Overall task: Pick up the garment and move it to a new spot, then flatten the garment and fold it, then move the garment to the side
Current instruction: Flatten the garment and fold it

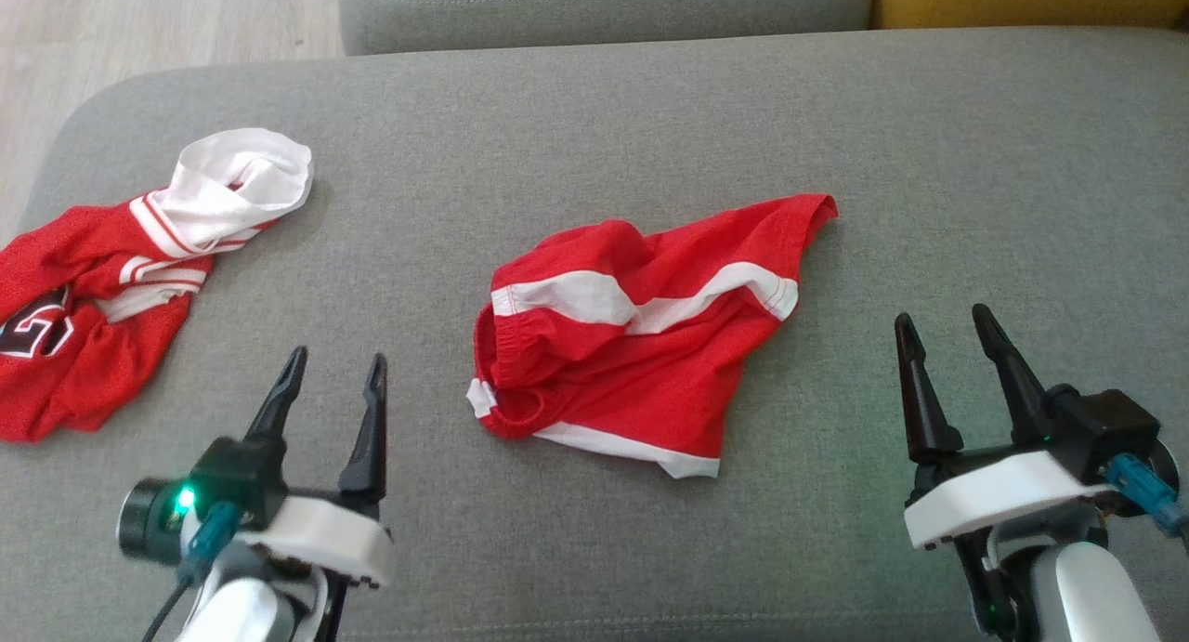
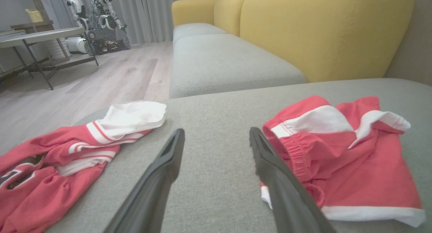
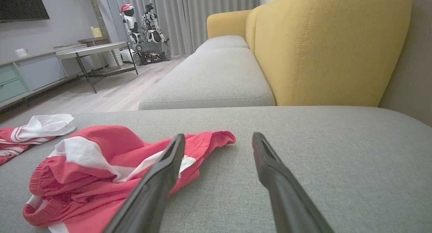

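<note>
The left gripper [image 1: 336, 356] and right gripper [image 1: 943, 315] hovered over the grey cushion [image 1: 594, 112], each with its fingers spread apart and holding nothing. The red shorts [image 1: 641, 335] lay crumpled between them, right of the left fingers and left of the right fingers, touching neither. A red jersey [image 1: 102, 298] lay bunched left of the left fingers.
</note>
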You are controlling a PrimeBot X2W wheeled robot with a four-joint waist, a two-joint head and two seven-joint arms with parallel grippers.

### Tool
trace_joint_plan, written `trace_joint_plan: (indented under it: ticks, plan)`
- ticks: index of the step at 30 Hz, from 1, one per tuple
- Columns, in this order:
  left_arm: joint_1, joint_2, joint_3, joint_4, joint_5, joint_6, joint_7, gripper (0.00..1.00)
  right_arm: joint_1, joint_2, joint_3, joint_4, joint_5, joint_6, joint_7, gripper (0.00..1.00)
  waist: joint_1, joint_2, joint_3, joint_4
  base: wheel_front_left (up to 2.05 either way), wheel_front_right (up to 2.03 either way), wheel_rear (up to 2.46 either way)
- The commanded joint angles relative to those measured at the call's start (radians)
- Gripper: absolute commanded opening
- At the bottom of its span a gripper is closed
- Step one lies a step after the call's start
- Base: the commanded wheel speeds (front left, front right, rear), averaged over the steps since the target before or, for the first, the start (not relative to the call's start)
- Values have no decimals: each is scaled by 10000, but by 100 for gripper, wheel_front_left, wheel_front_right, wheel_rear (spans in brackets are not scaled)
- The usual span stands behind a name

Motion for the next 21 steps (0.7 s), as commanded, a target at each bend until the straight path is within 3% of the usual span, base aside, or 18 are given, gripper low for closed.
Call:
trace_joint_plan:
  ticks: [1, 7, 14, 21]
  plan:
    - [-741, 148, 332, -199, -39, -128, -120, 100, -276, -41, 218, -369, 59, 77, -24, 100, 0, 0, 15, -7, 0, 0, 0]
    - [-1893, -213, -73, 231, -349, -944, 304, 100, -341, -41, 240, -384, 57, 77, -29, 100, 0, 0, 197, -10, 0, 0, 0]
    - [-3505, -1042, -648, 1613, -1039, -2044, 1404, 100, -541, -41, 443, -327, 68, 77, -80, 100, 0, 0, 537, -235, 0, 0, 0]
    - [-4210, -1491, -838, 3196, -1595, -2560, 2194, 100, -579, -41, 439, -232, 107, 77, -147, 100, 0, 0, 740, -473, 0, 0, 0]
